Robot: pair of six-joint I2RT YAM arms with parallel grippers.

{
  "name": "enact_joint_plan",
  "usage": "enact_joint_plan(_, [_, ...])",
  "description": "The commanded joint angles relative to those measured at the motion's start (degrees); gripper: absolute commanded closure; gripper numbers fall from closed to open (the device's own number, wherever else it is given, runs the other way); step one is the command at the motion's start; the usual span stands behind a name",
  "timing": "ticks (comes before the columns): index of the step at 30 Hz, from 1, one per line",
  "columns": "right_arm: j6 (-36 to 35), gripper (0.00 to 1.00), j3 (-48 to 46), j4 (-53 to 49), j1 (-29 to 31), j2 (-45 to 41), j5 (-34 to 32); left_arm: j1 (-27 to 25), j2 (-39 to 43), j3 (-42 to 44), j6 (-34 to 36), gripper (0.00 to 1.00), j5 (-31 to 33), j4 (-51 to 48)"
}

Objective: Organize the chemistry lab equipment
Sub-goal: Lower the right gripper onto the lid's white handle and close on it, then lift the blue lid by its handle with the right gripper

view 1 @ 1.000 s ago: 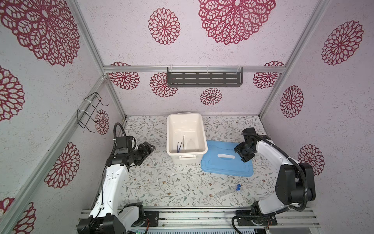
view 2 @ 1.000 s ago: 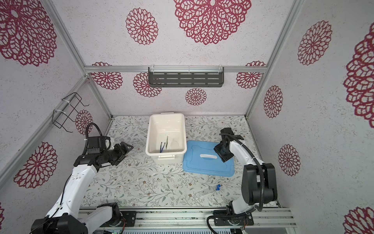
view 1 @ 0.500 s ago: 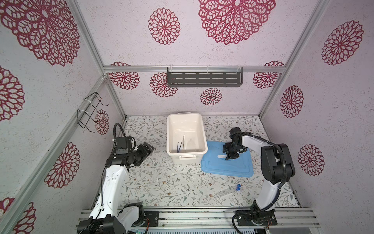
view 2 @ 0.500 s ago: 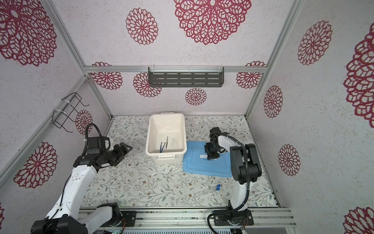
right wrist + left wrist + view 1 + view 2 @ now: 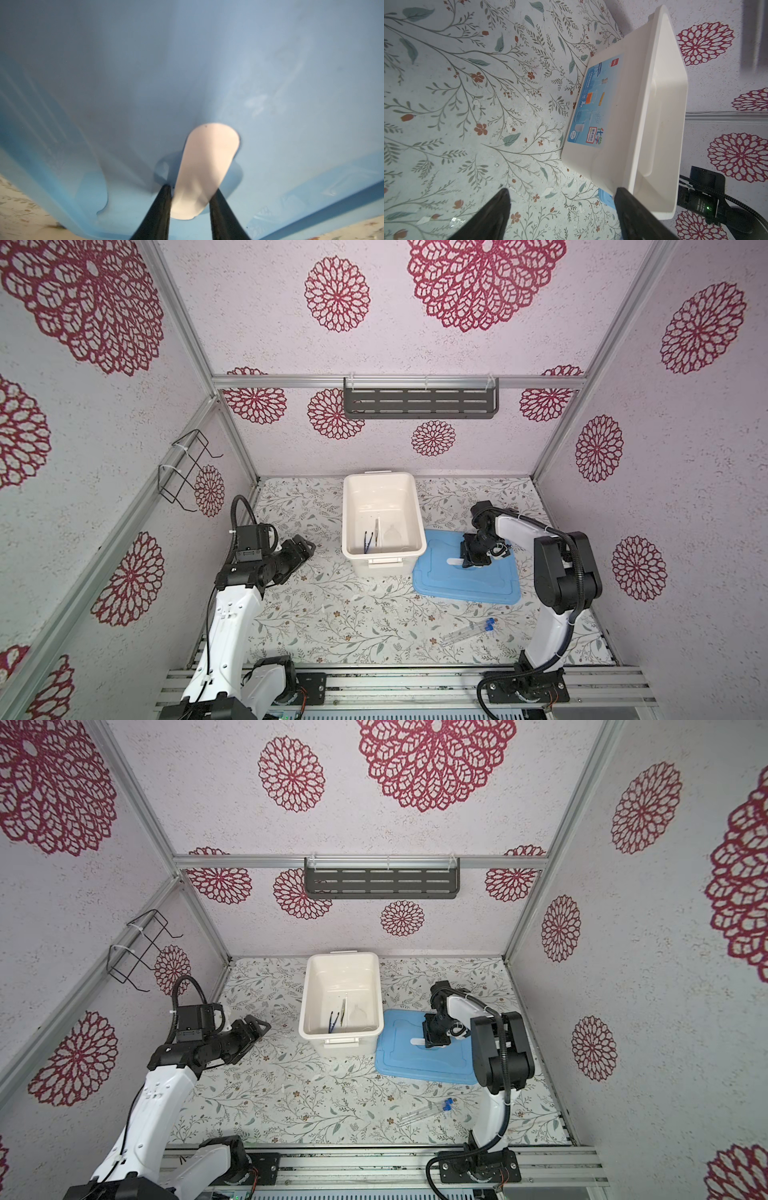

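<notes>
Two clear blue-capped tubes [image 5: 469, 630] [image 5: 428, 1108] lie side by side on the floral table near the front right. In the white bin [image 5: 379, 479] [image 5: 654, 104] lie a slim dark-blue tool [image 5: 367, 541], a thin white stick [image 5: 377, 531] and a small transparent vessel [image 5: 392, 533]. The blue lid [image 5: 465, 585] [image 5: 187, 62] lies flat to the right of the bin. My right gripper [image 5: 473, 562] [image 5: 192, 188] points down onto it, closing around its white handle [image 5: 207, 162]. My left gripper [image 5: 305, 543] [image 5: 562, 189] hovers open and empty left of the bin.
A grey slotted shelf [image 5: 419, 403] hangs on the back wall. A black wire basket [image 5: 187, 468] hangs on the left wall. The right arm's dark elbow [image 5: 561, 572] rises beside the lid's right edge.
The right gripper swung in from the lid's right edge to its middle, dropped onto the white handle, and its jaws narrowed around it. The left arm has barely moved.
</notes>
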State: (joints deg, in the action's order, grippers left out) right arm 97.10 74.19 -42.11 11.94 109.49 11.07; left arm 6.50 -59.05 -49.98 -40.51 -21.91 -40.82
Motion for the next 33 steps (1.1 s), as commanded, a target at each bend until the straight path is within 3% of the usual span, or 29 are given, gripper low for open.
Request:
enact_joint_plan(1, [1.91,0.76,0.72,-5.51,0.24,1.23,-4.88,-0.09,0.7,0.08,1.01,0.17,0.36,0.21])
enact_joint_plan(12, [3.63,0.83,1.12,-8.35,0.48,-3.42,-7.57,-0.1,1.0,0.08,1.2,0.17,0.64,0.21])
enact_joint_plan(33, [5.78,0.83,-2.42,-13.06,3.87,-17.91,-13.09,0.0,-0.36,-0.19,2.03,0.17,-0.13,1.43])
